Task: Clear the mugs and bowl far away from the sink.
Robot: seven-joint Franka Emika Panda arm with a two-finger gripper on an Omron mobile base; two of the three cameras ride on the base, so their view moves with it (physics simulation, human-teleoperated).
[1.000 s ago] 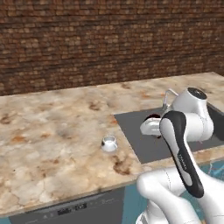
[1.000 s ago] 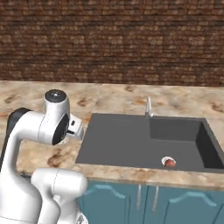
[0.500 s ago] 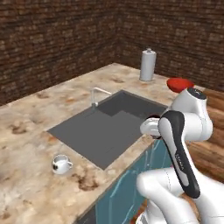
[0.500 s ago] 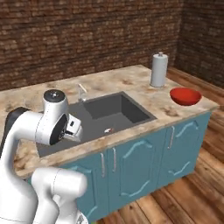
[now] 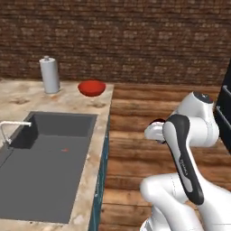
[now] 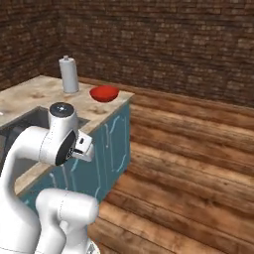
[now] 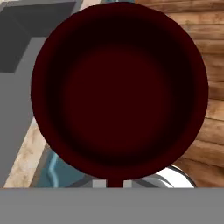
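The dark maroon mug (image 7: pixel 118 92) hangs open side up right in front of the hand camera, and my gripper (image 7: pixel 114 183) is shut on its handle. In the left base view the gripper (image 5: pixel 156 130) is held close to the arm, over the wooden floor just right of the counter's end, with a sliver of the mug (image 5: pixel 159 121) showing. The glossy red bowl (image 5: pixel 91 87) rests on the counter's far corner, also seen as the bowl (image 6: pixel 104 93) from the right. The dark sink (image 5: pixel 45 158) lies to my left with its faucet (image 5: pixel 10 127).
A tall grey-white cylinder (image 5: pixel 49 75) stands left of the bowl. The marble counter (image 5: pixel 97 135) ends at a teal cabinet side (image 6: pixel 106 144). Wooden floor (image 6: pixel 188 173) stretches to the right, with a brick wall behind and a dark unit (image 5: pixel 224 113) at the far right.
The whole picture has swung along the counter as the base moved, so the counter's end with the bowl now lies ahead. The mug stays in the shut gripper.
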